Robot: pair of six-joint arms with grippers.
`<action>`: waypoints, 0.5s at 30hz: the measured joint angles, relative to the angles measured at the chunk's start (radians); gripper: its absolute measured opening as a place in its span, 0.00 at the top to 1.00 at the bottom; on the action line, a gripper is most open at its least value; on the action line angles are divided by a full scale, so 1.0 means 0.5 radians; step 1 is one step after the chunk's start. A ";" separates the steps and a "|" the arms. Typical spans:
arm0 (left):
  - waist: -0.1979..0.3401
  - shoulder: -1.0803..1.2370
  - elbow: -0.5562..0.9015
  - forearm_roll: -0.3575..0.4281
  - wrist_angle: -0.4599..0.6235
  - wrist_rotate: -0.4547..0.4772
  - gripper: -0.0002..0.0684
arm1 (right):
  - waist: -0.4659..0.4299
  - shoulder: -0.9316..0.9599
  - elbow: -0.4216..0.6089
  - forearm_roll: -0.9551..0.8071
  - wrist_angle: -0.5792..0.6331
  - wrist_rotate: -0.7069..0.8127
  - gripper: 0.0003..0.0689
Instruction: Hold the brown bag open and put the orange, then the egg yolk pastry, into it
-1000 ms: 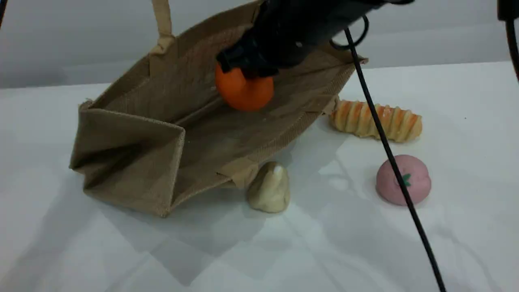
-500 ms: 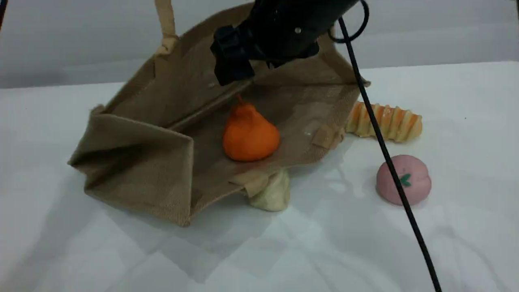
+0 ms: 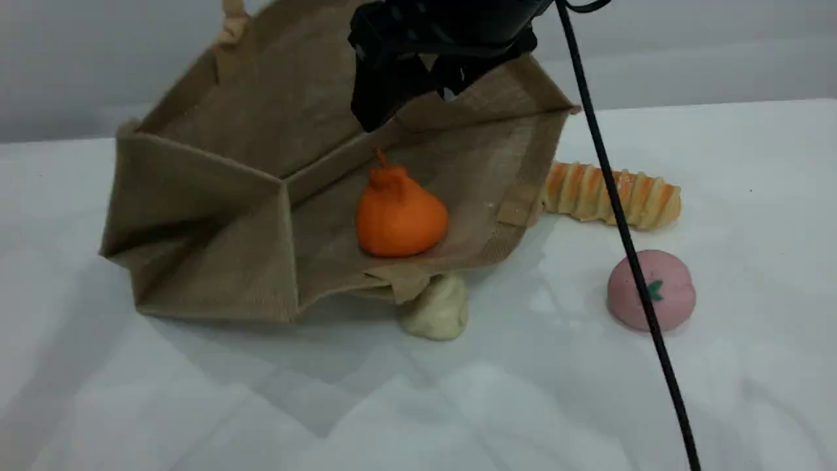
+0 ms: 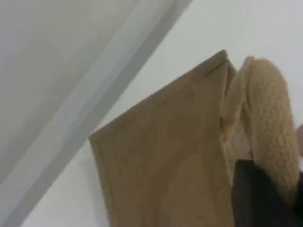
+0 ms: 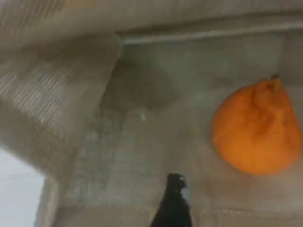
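Orange (image 3: pixel 400 214) lies inside bag (image 3: pixel 216 216), near its mouth. Right gripper (image 3: pixel 386 98) above, empty, jaws apart. Left gripper (image 4: pixel 265 198) apparently pinches a handle (image 4: pixel 267 127). Pastry (image 3: pixel 437 309) sits under bag's near edge; grabbing it may snag the fabric.

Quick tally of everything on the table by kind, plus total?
Bags: 1, the brown bag
Fruit: 1, the orange, inside the bag
Baked goods: 3, the egg yolk pastry, striped twisted bread, pink round bun
Total: 5
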 joint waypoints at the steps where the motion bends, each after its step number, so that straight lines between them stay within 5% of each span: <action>1: 0.035 0.000 -0.011 -0.001 -0.008 -0.009 0.88 | 0.000 0.000 0.000 0.000 0.036 0.005 0.18; 15: 0.287 0.000 -0.013 -0.025 -0.019 -0.048 0.88 | 0.001 0.129 0.002 0.071 0.232 0.011 0.18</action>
